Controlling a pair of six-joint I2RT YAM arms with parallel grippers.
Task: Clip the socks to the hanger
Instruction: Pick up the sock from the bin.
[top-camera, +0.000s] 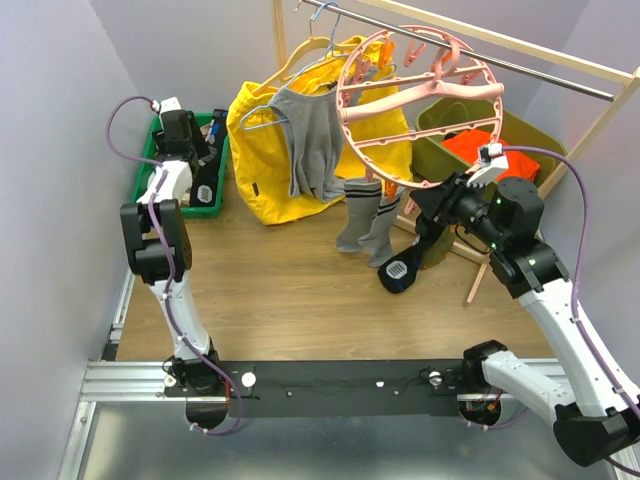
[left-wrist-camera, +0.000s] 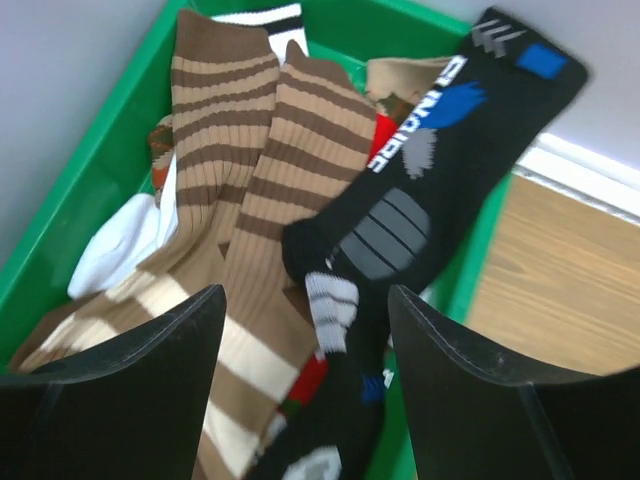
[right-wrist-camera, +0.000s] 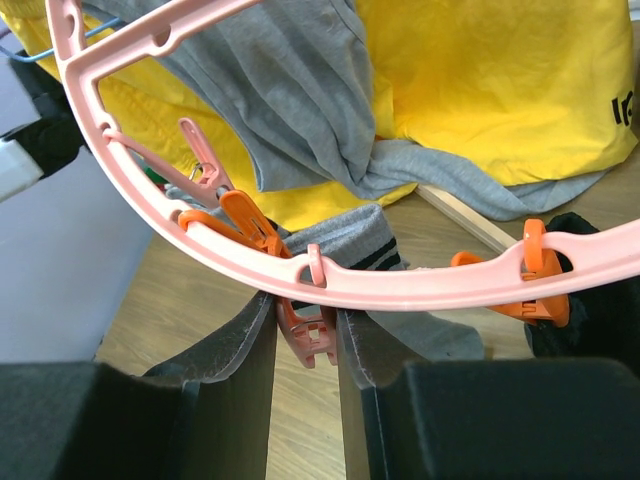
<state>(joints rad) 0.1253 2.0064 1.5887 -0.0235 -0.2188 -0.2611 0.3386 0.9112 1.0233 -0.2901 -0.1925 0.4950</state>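
Pink plastic formed the 1 round hanger (right-wrist-camera: 420, 287), which hung from the rail (top-camera: 540, 70) at the back of the wooden table, in front of 1 yellow jacket (top-camera: 255, 140) and 1 grey shirt (top-camera: 312, 140). 3 socks dangled from its lower rim: 2 grey socks (top-camera: 362, 212) side by side and, to their right, 1 black sock (top-camera: 400, 270) with a white sole patch. The right gripper (right-wrist-camera: 305, 305) reached up to that rim, its jaws drawn narrow and pinching 1 pink clip (right-wrist-camera: 305, 335) from both sides. Along the same stretch of rim the right wrist camera showed 2 orange clips (right-wrist-camera: 245, 222), the right-hand one holding something dark, and 1 more pink one further up. The grey shirt hung close behind the ring, and a grey sock cuff sat just behind the pinched clip. Well apart, at the far left, the left gripper (left-wrist-camera: 305, 300) hovered over 1 green bin (left-wrist-camera: 120, 140) with its jaws spread wide and nothing between them. Below it lay 2 brown striped socks (left-wrist-camera: 250, 170), 1 black-and-blue sock (left-wrist-camera: 440, 160) draped over the bin's right wall, and 1 white sock (left-wrist-camera: 115, 250) partly buried. 1 olive bin (top-camera: 440, 125) holding an orange cloth (top-camera: 475, 148) stood behind the right arm.
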